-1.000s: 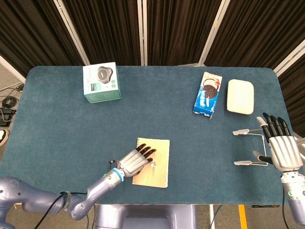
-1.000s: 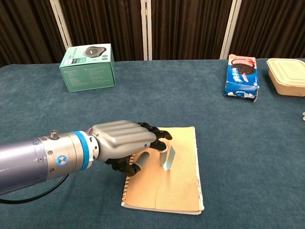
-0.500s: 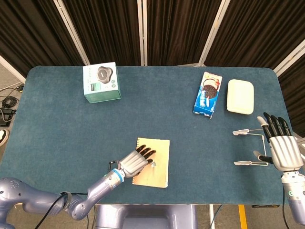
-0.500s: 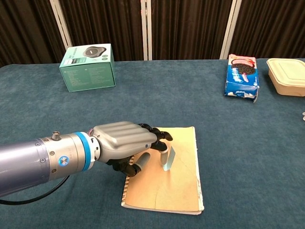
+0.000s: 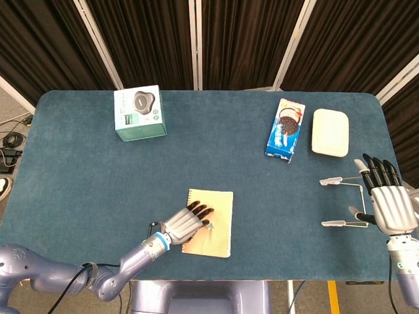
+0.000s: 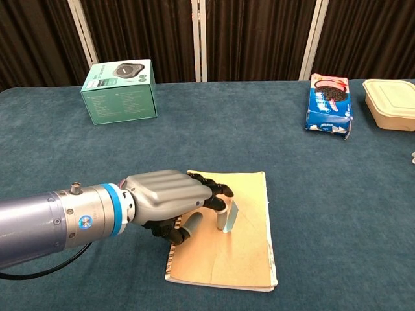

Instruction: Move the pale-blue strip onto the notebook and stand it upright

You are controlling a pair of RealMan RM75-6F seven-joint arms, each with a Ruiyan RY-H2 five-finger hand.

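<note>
The tan notebook (image 5: 220,201) (image 6: 246,259) lies near the table's front edge. On it the pale-blue strip (image 5: 210,224) (image 6: 229,217) stands upright. My left hand (image 5: 186,221) (image 6: 170,197) hovers low over the notebook's left half, palm down. Its dark fingertips (image 6: 219,205) reach the strip's upper left edge, while the thumb stays apart from the strip, so nothing is pinched. My right hand (image 5: 390,208) hovers at the table's far right with its fingers spread and holding nothing.
A green box (image 5: 139,112) (image 6: 119,91) stands at the back left. A blue cookie pack (image 5: 285,127) (image 6: 329,103) and a cream lidded container (image 5: 330,132) (image 6: 390,96) lie at the back right. Two thin pale bars (image 5: 340,181) stick out beside the right hand.
My left hand has drawn back a little toward the front edge and sunk lower. The strip stays standing in the same spot. The right hand has barely moved.
</note>
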